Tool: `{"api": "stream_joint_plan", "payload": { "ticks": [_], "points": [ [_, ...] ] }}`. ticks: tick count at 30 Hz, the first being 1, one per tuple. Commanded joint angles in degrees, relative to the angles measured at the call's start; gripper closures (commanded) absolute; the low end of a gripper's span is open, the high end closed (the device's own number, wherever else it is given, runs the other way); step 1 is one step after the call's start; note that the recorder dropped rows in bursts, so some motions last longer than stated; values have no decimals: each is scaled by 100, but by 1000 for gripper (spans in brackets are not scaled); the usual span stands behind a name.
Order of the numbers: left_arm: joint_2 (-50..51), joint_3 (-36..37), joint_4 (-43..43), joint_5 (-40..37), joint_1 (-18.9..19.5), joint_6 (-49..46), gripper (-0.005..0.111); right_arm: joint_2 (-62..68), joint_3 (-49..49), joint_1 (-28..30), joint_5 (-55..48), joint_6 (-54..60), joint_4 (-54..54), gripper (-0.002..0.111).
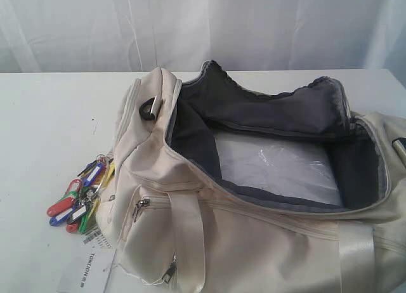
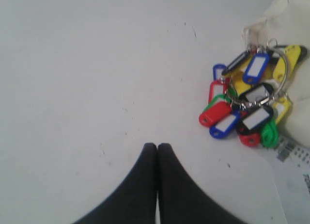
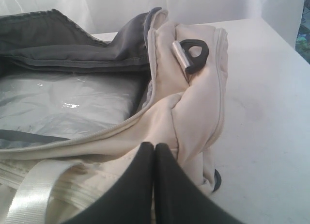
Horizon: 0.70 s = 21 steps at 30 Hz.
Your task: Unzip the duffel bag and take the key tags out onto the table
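Beside duffel bag [image 1: 266,248] (cropped), key tags [image 1: 81,201]

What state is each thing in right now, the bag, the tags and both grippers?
Bag: unzipped, main opening gaping, grey lining showing.
Key tags: out of the bag, lying in a bunch on the table beside it.
Left gripper: shut, empty, over bare table near the tags.
Right gripper: shut, empty, by the bag's end.

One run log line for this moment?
duffel bag: open | key tags: on table | left end effector: shut | right end effector: shut
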State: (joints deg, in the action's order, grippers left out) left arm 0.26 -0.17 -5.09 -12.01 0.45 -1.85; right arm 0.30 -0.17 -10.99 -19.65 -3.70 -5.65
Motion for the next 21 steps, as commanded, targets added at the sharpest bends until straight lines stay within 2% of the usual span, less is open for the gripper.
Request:
{"api": "stream_joint_plan", "payload": {
  "ticks": [1,21],
  "points": [
    [-26,17,-49,489,7,33,107,-30,17,30,5,1,11,108],
    [-26,17,-49,501,7,33,107,-30,17,30,5,1,11,108]
  ]
}}
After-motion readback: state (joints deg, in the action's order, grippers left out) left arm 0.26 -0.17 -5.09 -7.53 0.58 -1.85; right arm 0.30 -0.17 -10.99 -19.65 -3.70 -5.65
